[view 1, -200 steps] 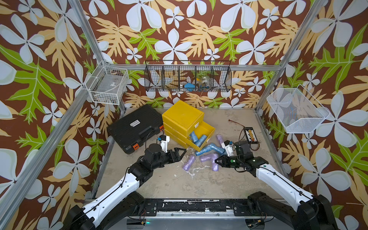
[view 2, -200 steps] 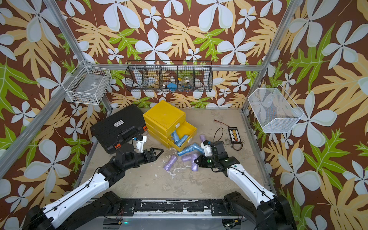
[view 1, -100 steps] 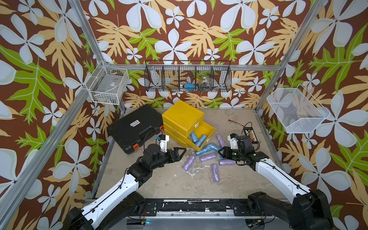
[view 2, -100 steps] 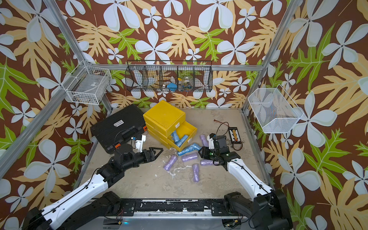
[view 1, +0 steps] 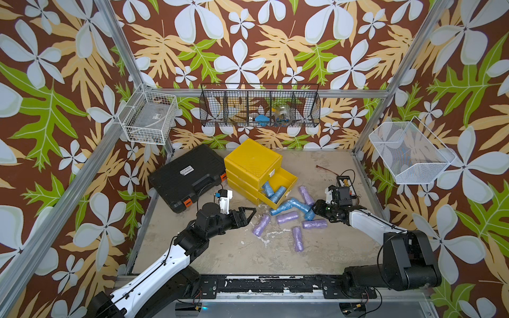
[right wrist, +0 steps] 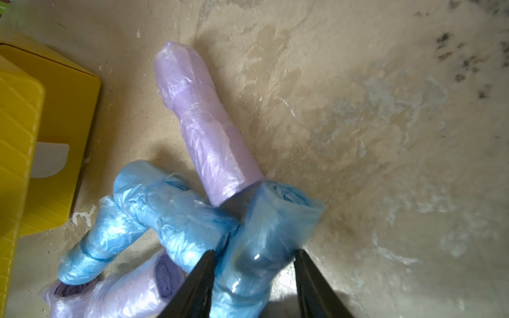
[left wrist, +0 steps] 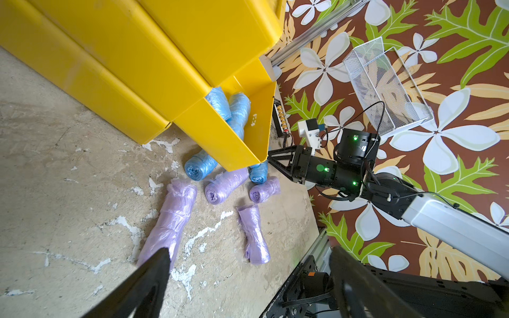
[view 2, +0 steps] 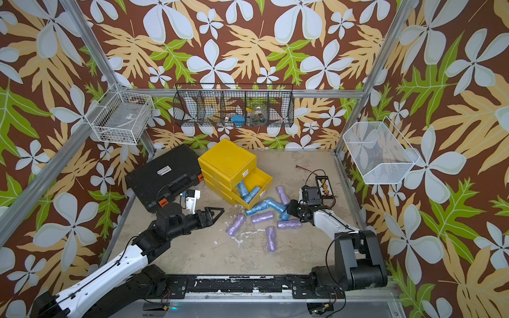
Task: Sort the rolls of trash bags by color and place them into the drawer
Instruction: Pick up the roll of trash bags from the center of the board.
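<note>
Hidden: the back of the open drawer (view 1: pixel 286 176) sits under the yellow cabinet (view 1: pixel 252 158), so the blue rolls (view 1: pixel 272 191) inside cannot be counted; only two show. In both top views the right tool's tips are masked by its own body. The wrist views cut off both tools' finger bases.

Left arm: stretched low from the front-left corner toward the middle. The left tool (view 1: pixel 249 216) is held roughly level above the worktop (view 1: pixel 234 256), fingers wide apart and gripping nothing. It points at a lilac roll (view 1: pixel 261 225) and is clear of it.

Right arm: elbow folded up at front-right, forearm reaching into the pile. The right tool (right wrist: pixel 252 256) is low, fingers apart, one on each side of a blue roll (right wrist: pixel 264 236) lying on the worktop.

Rolls: crinkly, shiny film. Two more blue ones (view 1: pixel 286 206) lie crossed just outside the drawer front. Five lilac rolls are scattered on the worktop, one (right wrist: pixel 203 124) with its end against the straddled blue roll.
</note>
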You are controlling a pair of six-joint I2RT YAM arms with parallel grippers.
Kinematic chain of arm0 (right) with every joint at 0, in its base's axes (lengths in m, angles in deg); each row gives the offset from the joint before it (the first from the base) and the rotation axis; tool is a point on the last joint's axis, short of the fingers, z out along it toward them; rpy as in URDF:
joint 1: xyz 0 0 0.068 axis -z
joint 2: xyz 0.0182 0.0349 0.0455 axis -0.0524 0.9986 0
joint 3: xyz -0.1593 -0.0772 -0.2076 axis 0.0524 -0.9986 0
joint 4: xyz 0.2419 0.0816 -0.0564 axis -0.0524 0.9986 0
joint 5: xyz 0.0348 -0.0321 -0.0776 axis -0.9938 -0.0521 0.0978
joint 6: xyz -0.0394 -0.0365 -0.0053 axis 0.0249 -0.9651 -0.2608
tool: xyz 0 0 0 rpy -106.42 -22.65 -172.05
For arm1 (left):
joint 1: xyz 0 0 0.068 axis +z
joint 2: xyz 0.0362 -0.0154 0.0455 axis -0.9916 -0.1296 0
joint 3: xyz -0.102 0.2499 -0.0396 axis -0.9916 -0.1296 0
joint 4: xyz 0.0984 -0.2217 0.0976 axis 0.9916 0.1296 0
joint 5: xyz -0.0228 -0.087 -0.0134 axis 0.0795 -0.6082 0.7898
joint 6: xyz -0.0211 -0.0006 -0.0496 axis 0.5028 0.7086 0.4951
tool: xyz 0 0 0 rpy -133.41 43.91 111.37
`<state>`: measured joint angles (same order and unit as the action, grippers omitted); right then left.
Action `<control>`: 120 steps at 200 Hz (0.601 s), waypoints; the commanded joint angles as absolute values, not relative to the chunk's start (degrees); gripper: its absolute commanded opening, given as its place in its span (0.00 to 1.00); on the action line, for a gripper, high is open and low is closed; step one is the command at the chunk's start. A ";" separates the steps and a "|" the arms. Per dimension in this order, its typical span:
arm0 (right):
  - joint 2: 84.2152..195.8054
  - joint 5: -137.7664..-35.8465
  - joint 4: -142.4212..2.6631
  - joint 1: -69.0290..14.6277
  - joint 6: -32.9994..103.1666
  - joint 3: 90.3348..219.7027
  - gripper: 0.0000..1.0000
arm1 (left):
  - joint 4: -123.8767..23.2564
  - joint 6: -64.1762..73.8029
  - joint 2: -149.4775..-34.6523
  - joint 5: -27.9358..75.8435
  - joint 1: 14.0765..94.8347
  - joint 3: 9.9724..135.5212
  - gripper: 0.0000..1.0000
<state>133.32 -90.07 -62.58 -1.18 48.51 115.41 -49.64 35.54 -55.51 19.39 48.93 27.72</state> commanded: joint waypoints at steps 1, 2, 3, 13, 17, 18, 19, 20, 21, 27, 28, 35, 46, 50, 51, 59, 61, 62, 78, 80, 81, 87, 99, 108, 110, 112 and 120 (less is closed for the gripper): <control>135.00 -91.05 -66.64 -1.14 49.51 115.52 0.49 | -50.69 35.41 -55.39 19.05 49.12 27.50 0.92; 135.13 -91.10 -66.73 -1.13 49.56 115.48 0.49 | -50.69 35.41 -55.39 19.05 49.14 27.50 0.92; 135.23 -91.13 -66.82 -1.17 49.58 115.51 0.49 | -50.70 35.41 -55.39 19.05 49.15 27.50 0.92; 136.13 -91.31 -67.49 -1.13 49.73 115.61 0.49 | -50.78 35.49 -55.39 19.03 49.16 27.42 0.92; 136.56 -91.35 -67.68 -1.13 49.82 115.69 0.48 | -50.78 35.56 -55.39 19.03 49.16 27.42 0.92; 136.61 -91.39 -67.73 -1.17 49.80 115.74 0.48 | -50.78 35.57 -55.39 19.04 49.16 27.42 0.92; 136.68 -91.40 -67.76 -1.15 49.83 115.77 0.47 | -50.78 35.58 -55.39 19.00 49.16 27.42 0.92; 136.76 -91.41 -67.77 -1.14 49.81 115.78 0.47 | -50.78 35.58 -55.39 19.00 49.16 27.42 0.92; 136.84 -91.41 -67.82 -1.13 49.79 115.79 0.47 | -50.78 35.58 -55.39 19.01 49.16 27.42 0.92; 137.35 -91.46 -68.08 -1.15 49.88 115.88 0.45 | -50.78 35.58 -55.39 19.00 49.13 27.42 0.92; 137.40 -91.44 -68.11 -1.19 49.92 115.84 0.44 | -50.74 35.58 -55.39 18.98 49.15 27.42 0.92; 137.75 -91.59 -68.22 -1.16 49.87 115.77 0.40 | -50.76 35.58 -55.39 19.09 49.16 27.50 0.92; 137.69 -91.76 -68.23 -1.13 49.78 115.72 0.32 | -50.70 35.63 -55.39 19.06 49.16 27.50 0.92; 137.43 -91.77 -68.07 -1.13 49.78 115.67 0.28 | -50.70 35.58 -55.39 19.05 49.16 27.50 0.92; 137.31 -91.77 -67.97 -1.13 49.78 115.69 0.27 | -50.70 35.58 -55.39 19.04 49.20 27.50 0.92; 136.28 -91.76 -67.67 -1.14 49.73 115.51 0.22 | -50.69 35.52 -55.39 19.13 49.22 27.50 0.92; 135.93 -91.70 -67.58 -1.13 49.72 115.46 0.21 | -50.70 35.50 -55.39 19.13 49.24 27.50 0.92; 135.72 -91.69 -67.51 -1.13 49.66 115.45 0.20 | -50.65 35.50 -55.39 19.13 49.24 27.50 0.92; 132.05 -91.15 -65.84 -1.13 49.17 115.70 0.16 | -50.55 35.36 -55.44 19.13 49.27 27.59 0.92; 131.46 -91.15 -65.65 -1.13 49.12 115.79 0.15 | -50.55 35.33 -55.47 19.13 49.32 27.59 0.92; 131.25 -91.11 -65.44 -1.17 49.05 115.84 0.15 | -50.53 35.32 -55.48 19.13 49.32 27.64 0.93; 129.62 -90.91 -64.52 -1.13 48.82 116.28 0.14 | -50.60 35.19 -55.63 19.14 49.40 27.79 0.92; 126.74 -91.11 -62.54 -1.13 48.20 117.52 0.13 | -50.52 34.85 -55.98 19.05 49.57 28.02 0.93; 124.88 -91.91 -61.29 -1.14 47.72 118.80 0.12 | -50.46 34.55 -56.34 18.93 49.68 28.27 0.93; 124.62 -92.05 -61.02 -1.13 47.59 119.20 0.12 | -50.44 34.49 -56.40 18.89 49.75 28.33 0.93; 124.31 -92.35 -60.82 -1.13 47.54 119.44 0.11 | -50.50 34.45 -56.50 18.89 49.81 28.37 0.93; 123.36 -93.76 -60.12 -1.15 47.49 120.83 0.11 | -50.62 34.35 -56.86 18.70 49.94 28.55 0.93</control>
